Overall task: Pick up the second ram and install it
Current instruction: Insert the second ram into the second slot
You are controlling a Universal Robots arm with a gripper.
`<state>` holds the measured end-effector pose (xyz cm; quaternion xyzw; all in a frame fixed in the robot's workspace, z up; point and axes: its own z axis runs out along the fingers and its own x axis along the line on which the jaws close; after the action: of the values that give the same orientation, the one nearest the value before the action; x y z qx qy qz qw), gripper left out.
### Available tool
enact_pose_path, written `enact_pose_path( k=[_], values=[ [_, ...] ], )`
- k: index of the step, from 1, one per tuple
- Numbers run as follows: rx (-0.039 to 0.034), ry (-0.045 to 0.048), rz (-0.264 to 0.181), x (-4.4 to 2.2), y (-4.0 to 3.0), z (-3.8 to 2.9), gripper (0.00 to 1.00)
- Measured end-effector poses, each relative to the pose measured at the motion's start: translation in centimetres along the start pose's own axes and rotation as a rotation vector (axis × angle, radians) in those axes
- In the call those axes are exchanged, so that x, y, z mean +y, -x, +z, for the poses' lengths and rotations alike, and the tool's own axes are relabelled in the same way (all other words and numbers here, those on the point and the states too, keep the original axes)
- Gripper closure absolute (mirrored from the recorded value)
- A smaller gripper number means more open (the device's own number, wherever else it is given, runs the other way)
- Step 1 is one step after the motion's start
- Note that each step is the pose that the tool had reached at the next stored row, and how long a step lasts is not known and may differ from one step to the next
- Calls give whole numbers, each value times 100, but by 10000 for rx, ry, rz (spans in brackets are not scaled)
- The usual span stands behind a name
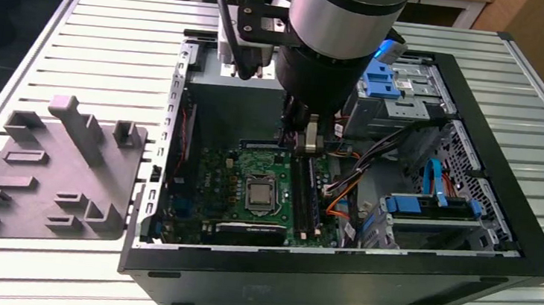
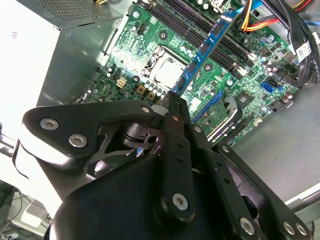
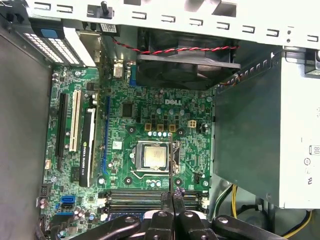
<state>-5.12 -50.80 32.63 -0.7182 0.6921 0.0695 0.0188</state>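
Now our tool (image 2: 173,96) pinches the second ram (image 2: 204,51) over the black sockets (image 3: 130,199); we think it is not pushed in yet

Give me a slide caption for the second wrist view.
Gripper, jaws shut on the second ram, holds it over the motherboard's memory sockets.

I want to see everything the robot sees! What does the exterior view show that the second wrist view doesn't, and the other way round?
The exterior view adds the gray fixture, lying on the slatted metal table at the exterior view's left of the whole open computer case. The second wrist view adds a close look at the second ram, clamped in the pincer and slanting above the black memory sockets. Both share the green motherboard with its processor.
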Motion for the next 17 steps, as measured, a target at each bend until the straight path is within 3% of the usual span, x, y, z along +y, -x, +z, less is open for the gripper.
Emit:
enact_pose_path(
  k=[5, 17],
  values=[
    [-20, -36, 279, -1, 0, 1, 88],
    [-147, -268, 2107, -1, -1, 8, 88]
  ],
)
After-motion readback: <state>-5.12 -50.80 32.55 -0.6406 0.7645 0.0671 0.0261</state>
